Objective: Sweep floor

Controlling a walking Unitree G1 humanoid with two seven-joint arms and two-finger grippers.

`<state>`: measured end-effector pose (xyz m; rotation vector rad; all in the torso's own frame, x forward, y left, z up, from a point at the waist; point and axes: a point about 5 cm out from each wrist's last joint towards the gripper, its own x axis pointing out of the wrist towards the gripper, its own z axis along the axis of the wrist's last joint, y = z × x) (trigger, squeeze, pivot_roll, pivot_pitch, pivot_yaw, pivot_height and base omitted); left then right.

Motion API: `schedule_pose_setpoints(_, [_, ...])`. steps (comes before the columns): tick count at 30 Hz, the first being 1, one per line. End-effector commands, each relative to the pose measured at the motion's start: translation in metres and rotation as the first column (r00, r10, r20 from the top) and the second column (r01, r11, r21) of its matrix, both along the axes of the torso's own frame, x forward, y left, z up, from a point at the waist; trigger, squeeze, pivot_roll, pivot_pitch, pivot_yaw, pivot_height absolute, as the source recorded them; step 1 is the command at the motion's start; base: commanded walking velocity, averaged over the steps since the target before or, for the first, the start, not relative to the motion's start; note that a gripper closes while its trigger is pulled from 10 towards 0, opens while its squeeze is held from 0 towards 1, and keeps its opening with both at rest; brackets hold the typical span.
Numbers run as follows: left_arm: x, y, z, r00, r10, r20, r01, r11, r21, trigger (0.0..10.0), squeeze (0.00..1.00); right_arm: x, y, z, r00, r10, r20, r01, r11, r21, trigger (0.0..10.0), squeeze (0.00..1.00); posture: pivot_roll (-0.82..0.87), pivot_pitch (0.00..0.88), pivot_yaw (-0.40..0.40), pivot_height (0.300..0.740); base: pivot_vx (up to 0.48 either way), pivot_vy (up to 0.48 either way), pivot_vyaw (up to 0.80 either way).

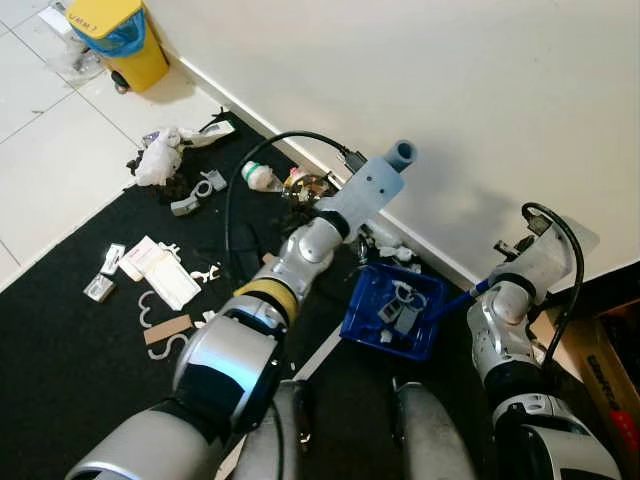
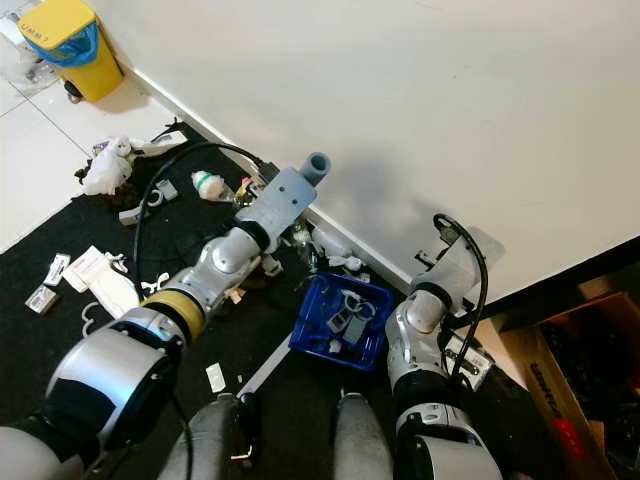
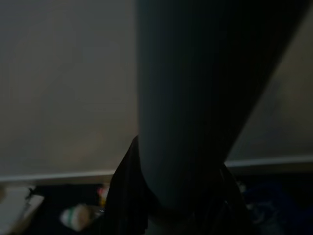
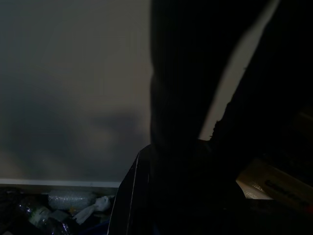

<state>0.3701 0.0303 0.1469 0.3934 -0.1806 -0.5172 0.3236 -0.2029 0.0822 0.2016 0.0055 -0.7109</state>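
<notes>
The blue dustpan (image 1: 392, 312) is seen on the black mat (image 1: 70, 340) near the wall (image 1: 450, 90), loaded with grey bits; its blue handle runs to the right arm's wrist, so it looks held there, though the right gripper's jaws can't be told. The left arm is stretched toward the baseboard above the dustpan; a dark shaft (image 3: 195, 98) is seen up close in the left wrist view, with the left gripper's jaws closed around it. Litter (image 1: 160, 270) is scattered on the mat left of the dustpan; a yellow bin (image 1: 118, 38) is parked on the tile (image 1: 50, 150), well apart.
</notes>
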Motion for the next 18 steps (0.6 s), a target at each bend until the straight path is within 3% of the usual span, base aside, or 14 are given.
schedule_pose_setpoints(1, [-0.007,-0.008,-0.012,0.997,-0.016,-0.078,0.010,0.997,-0.078,10.0,0.00,-0.016,-0.006,-0.027,0.990,-0.037,-0.135,0.037,0.999,0.004,10.0,0.00,-0.13,0.335,0.032,0.740,0.000,0.000,0.00])
schedule_pose_setpoints(3, [-0.009,-0.011,-0.014,0.993,-0.031,-0.115,0.018,0.993,-0.119,10.0,0.00,-0.016,-0.006,-0.027,0.991,-0.036,-0.132,0.037,0.999,0.003,10.0,0.00,-0.13,0.331,0.032,0.740,0.000,0.000,0.00])
schedule_pose_setpoints(6, [-0.009,-0.021,-0.011,0.980,-0.054,-0.192,-0.001,0.961,-0.276,10.0,0.00,-0.014,-0.011,-0.024,0.991,-0.043,-0.123,0.043,0.999,0.000,10.0,0.00,-0.13,0.329,0.031,0.740,0.000,0.000,0.00])
schedule_pose_setpoints(8, [-0.009,-0.023,-0.008,0.978,-0.055,-0.200,-0.009,0.952,-0.307,10.0,0.00,-0.014,-0.012,-0.023,0.992,-0.044,-0.122,0.044,0.999,0.000,10.0,0.00,-0.13,0.329,0.031,0.740,0.000,0.000,0.00])
schedule_pose_setpoints(14, [-0.004,-0.046,0.027,0.981,-0.087,-0.171,-0.006,0.877,-0.480,10.0,0.00,-0.011,-0.015,-0.020,0.992,-0.044,-0.115,0.044,0.999,-0.001,10.0,0.00,-0.12,0.311,0.033,0.740,0.000,0.000,0.00])
schedule_pose_setpoints(16, [-0.004,-0.046,0.027,0.981,-0.087,-0.171,-0.006,0.877,-0.480,10.0,0.00,-0.011,-0.015,-0.020,0.992,-0.044,-0.115,0.044,0.999,-0.001,10.0,0.00,-0.12,0.311,0.033,0.740,0.000,0.000,0.00])
schedule_pose_setpoints(18, [-0.004,-0.057,0.043,0.981,-0.135,-0.141,0.042,0.852,-0.521,10.0,0.00,-0.010,-0.014,-0.020,0.993,-0.042,-0.113,0.042,0.999,0.001,10.0,0.00,-0.12,0.303,0.039,0.740,0.000,0.000,0.00])
